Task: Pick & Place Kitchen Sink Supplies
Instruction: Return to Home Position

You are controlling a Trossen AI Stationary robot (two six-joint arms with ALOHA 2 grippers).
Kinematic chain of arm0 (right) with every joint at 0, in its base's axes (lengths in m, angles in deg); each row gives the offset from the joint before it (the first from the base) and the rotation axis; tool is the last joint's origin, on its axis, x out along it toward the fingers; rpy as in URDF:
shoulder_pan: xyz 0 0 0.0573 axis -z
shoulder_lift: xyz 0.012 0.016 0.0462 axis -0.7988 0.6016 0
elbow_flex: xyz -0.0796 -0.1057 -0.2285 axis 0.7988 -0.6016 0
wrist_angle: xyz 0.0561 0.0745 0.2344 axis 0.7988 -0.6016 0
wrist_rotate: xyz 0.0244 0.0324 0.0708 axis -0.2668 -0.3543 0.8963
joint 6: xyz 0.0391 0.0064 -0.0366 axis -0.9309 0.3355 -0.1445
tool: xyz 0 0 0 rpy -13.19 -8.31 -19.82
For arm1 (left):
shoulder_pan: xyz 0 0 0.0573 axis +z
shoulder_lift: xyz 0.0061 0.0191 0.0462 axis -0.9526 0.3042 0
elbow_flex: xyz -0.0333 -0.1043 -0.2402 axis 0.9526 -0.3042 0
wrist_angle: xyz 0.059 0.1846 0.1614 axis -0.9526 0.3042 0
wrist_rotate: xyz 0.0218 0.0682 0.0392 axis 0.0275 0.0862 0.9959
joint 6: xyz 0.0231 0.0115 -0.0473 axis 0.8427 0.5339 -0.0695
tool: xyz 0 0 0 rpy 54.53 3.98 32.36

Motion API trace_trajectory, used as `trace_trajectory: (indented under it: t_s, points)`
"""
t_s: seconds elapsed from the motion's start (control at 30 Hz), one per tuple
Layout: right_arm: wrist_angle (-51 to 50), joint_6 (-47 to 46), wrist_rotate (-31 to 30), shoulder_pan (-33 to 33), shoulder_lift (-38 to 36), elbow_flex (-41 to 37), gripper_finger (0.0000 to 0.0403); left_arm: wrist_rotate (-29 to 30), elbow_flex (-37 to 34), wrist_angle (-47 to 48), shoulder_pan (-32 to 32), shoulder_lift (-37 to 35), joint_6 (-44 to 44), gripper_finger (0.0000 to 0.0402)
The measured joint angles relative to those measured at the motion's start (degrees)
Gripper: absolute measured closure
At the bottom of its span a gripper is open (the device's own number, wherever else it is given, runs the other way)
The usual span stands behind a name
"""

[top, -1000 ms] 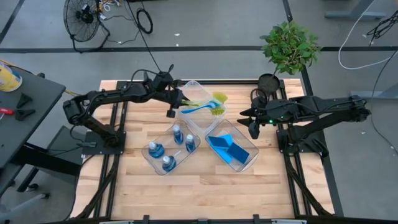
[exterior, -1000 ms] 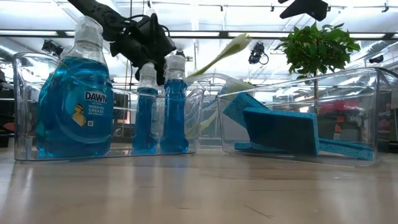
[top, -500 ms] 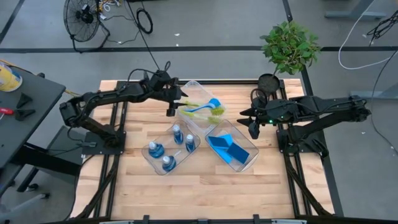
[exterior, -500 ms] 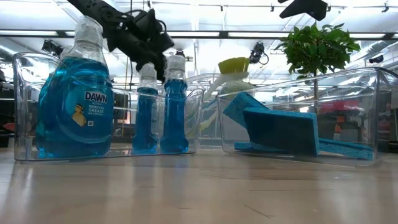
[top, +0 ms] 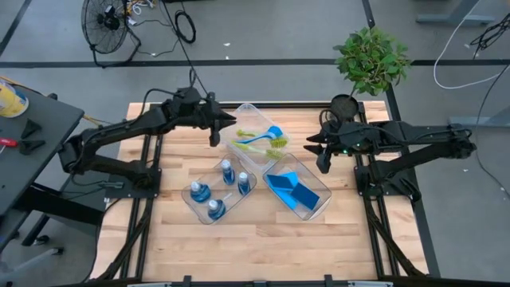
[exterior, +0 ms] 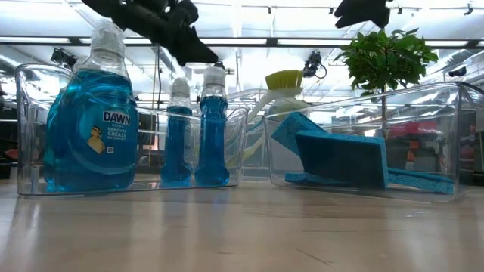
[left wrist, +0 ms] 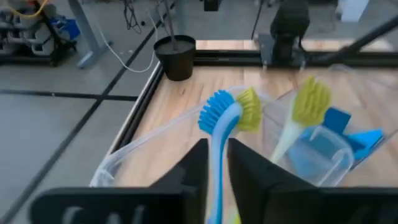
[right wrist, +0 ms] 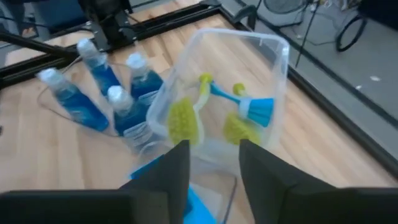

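Left hand (top: 213, 137) beside bin rim (top: 232, 143)

Robotics lab, grey taped floor (top: 263, 40), floor fan (top: 106, 22), loose cables (top: 186, 26)

We see bright, even light from the ceiling (exterior: 257, 23); it gleams softly off the table (exterior: 242, 234) near us, and shadows are faint.

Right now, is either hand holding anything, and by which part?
Nothing is held. The left hand hangs open beside the brush bin, the right hand open near the sponge bin.
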Motion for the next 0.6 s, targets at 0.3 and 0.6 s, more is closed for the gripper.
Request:
trace_trajectory:
  t_s: [0.3,0.6]
  points:
    - [18.4,7.0,5.2,2.7,0.0,-8.6,0.0354,-2.3,0.0,-0.5,-4.4,-0.5,-9.5,0.0394]
    - [26.1,11.6,7.8,4.2,0.0,-12.1,0.0397,4.0,-0.1,-0.7,-13.3,-5.3,-14.9,0.0398]
